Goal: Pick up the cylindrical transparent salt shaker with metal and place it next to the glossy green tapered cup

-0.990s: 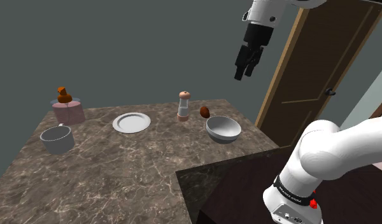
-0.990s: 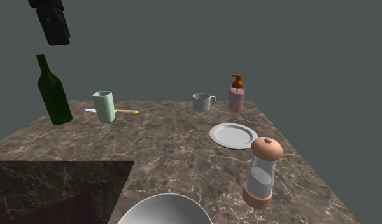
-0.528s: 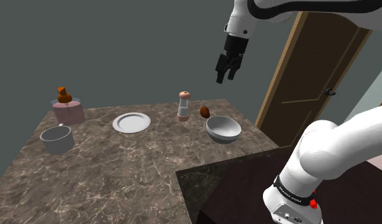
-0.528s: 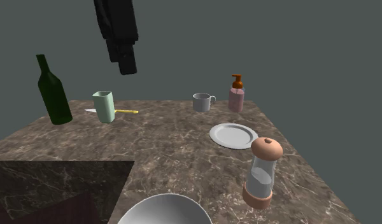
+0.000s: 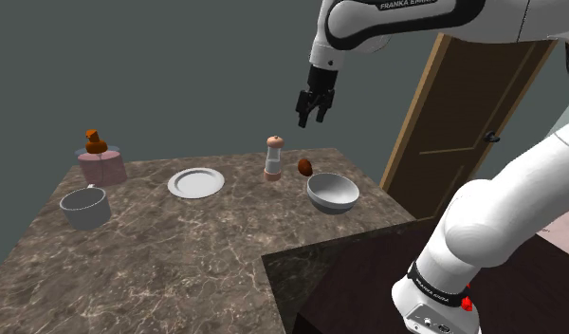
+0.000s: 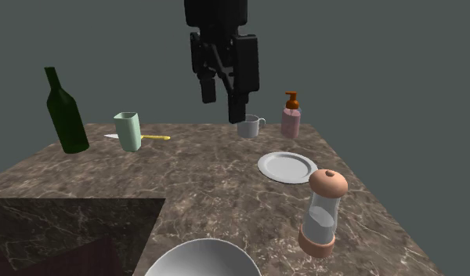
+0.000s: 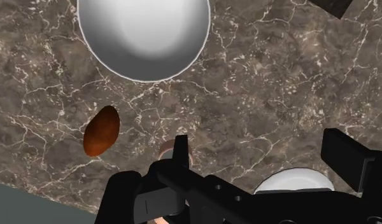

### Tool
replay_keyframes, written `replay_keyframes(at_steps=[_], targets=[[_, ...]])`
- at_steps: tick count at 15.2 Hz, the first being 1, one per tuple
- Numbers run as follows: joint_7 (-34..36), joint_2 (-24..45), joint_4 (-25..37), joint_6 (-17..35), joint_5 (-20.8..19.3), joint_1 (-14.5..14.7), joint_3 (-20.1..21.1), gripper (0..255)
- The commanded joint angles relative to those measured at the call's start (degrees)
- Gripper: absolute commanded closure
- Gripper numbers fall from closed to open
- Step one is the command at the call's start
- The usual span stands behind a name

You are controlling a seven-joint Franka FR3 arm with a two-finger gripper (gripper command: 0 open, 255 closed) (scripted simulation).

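Gripper (image 5: 311, 118) is hovering high, nearly over the shaker (image 5: 273, 157), fingers apart and holding nothing, likely lining up a grasp. Shaker is standing upright between plate (image 5: 196, 182) and bowl (image 5: 332, 193), well apart from the cup (image 6: 128, 130).

Bare brown marble table (image 6: 202, 172) lies between the pale green tapered cup (image 6: 128, 130) and white plate (image 6: 287, 167), while a dark green bottle (image 6: 65, 111) stands at the cup's other side, and a grey bowl (image 5: 332, 192) and brown oval lump (image 5: 304, 167) sit near the clear pink-capped shaker (image 6: 323, 214).

Black pincer (image 5: 312, 117) hanging above the salt shaker (image 5: 273, 158), grey bowl (image 5: 332, 193) nearby, marble table (image 5: 159, 256)
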Motion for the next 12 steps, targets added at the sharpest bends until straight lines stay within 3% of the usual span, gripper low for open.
replay_keyframes(at_steps=[1, 12], targets=[[-0.51, 3.92, 1.46, 2.51, -0.12, -0.26, -0.42, 0], [-3.19, 27.06, 18.08, 9.04, 0.43, -1.84, -2.4, 0]])
